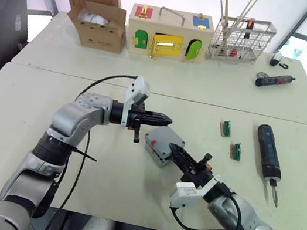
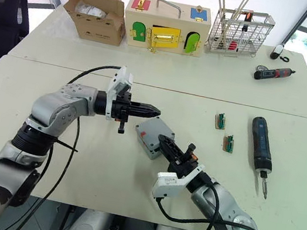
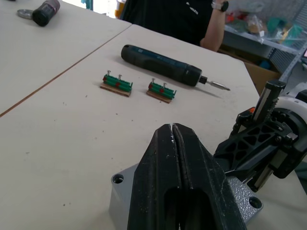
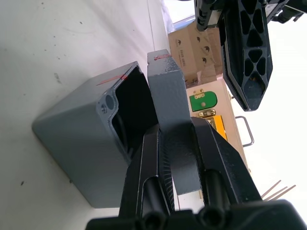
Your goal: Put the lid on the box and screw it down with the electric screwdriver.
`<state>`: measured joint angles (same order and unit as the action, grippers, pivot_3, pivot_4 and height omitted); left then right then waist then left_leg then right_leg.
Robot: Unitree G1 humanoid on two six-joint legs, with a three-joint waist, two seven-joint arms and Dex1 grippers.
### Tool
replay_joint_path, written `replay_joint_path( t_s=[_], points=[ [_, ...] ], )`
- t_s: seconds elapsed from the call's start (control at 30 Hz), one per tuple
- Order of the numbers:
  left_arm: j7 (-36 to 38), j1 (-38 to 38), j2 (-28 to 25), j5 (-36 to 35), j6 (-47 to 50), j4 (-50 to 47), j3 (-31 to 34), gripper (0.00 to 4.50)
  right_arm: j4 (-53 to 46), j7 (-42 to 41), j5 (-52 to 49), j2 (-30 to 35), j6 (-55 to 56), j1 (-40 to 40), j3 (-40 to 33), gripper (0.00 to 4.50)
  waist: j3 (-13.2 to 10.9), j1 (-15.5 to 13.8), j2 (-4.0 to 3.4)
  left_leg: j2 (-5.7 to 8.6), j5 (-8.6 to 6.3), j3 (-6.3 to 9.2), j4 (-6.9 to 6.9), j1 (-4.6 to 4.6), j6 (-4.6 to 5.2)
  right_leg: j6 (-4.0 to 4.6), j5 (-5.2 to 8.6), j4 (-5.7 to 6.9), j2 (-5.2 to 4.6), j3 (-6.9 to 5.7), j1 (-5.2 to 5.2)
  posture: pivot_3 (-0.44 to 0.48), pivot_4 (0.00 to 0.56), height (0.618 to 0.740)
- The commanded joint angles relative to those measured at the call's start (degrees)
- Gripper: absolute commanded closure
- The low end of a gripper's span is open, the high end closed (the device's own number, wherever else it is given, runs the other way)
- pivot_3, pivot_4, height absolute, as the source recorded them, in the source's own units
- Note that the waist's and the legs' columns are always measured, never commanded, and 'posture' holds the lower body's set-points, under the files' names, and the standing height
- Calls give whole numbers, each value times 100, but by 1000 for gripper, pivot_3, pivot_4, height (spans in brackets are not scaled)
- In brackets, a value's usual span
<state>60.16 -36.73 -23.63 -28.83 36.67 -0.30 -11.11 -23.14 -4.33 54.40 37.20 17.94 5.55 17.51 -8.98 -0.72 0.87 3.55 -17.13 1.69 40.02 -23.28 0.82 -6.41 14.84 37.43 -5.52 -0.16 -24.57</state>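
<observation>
The grey box [image 4: 72,129] sits mid-table with its opening showing. My right gripper [image 4: 175,129] is shut on the grey lid [image 4: 165,91], pinching one edge. The lid is tilted against the box's rim, and a gap is left open on one side. From the head, the lid [image 1: 166,136] covers most of the box [image 1: 153,152]. My left gripper [image 1: 164,119] is shut and empty, hovering just beyond the box's far edge. The black electric screwdriver [image 1: 269,152] lies flat on the table to the right, apart from both grippers.
Two small green terminal blocks [image 1: 225,128] [image 1: 235,151] lie between the box and the screwdriver. At the back stand a cardboard box [image 1: 97,13], a wooden box with coloured doors [image 1: 168,37], a wire rack [image 1: 241,40] and a smaller black-and-red screwdriver [image 1: 274,80]. A person [image 3: 192,19] stands beyond the table.
</observation>
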Motion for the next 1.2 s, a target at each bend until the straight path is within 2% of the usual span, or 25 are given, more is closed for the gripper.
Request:
replay_joint_path(
  t_s=[0.03, 0.5, 0.67, 0.77, 0.83, 1.0, 1.2],
  points=[
    [128, -151, -15, 209, -196, 38, -170, 4474, -110, -28, 7, -25, 104, 48, -79, 4357, 0, -1, 0, 0, 0, 0, 0, 0, 0, 0, 0, 0, 0, 0, 0, 0, 150, 694],
    [604, -88, 19, 931, -793, 315, -833, 4474, -61, 18, 163, -114, 102, 270, -33, 4357, 1, -5, -1, 0, 0, 0, 1, 1, 1, 0, 0, 1, 1, 0, 2, 0, 150, 694],
    [549, -31, 111, 1310, -1114, 443, -1070, 4500, -120, -38, 182, -178, -52, 326, -198, 1875, 6, 2, 3, 1, -1, 0, 2, 6, 2, 0, 0, 1, 1, 0, 9, 0, 150, 694],
    [565, 39, 112, 1381, -1080, 470, -1112, 4500, -193, 17, 250, -156, 39, 300, -257, 681, 7, 2, 2, -1, -18, 0, 2, 24, 33, 0, 0, 4, 2, 0, 24, 0, 150, 694],
    [544, 81, 109, 1432, -1109, 505, -1129, 4500, -228, 4, 239, -145, 82, 301, -285, 70, 7, 2, 2, -2, -19, 0, 2, 35, 34, 1, 1, 5, 4, 0, 36, 0, 150, 694],
    [523, 191, 52, 1566, -1133, 554, -1193, 4500, -325, -75, 145, -48, 248, 347, -386, 9, 8, 0, 1, -3, -26, 1, -4, 86, 45, 0, 4, -3, 4, 0, 89, 0, 150, 694],
    [335, 267, 39, 1748, -1251, 762, -1182, 4500, -373, -291, -82, 182, 501, 302, -525, 9, 10, -7, 1, -3, -28, 3, -3, 96, 49, 0, 5, -11, 3, 0, 105, 0, 150, 694]
  ],
)
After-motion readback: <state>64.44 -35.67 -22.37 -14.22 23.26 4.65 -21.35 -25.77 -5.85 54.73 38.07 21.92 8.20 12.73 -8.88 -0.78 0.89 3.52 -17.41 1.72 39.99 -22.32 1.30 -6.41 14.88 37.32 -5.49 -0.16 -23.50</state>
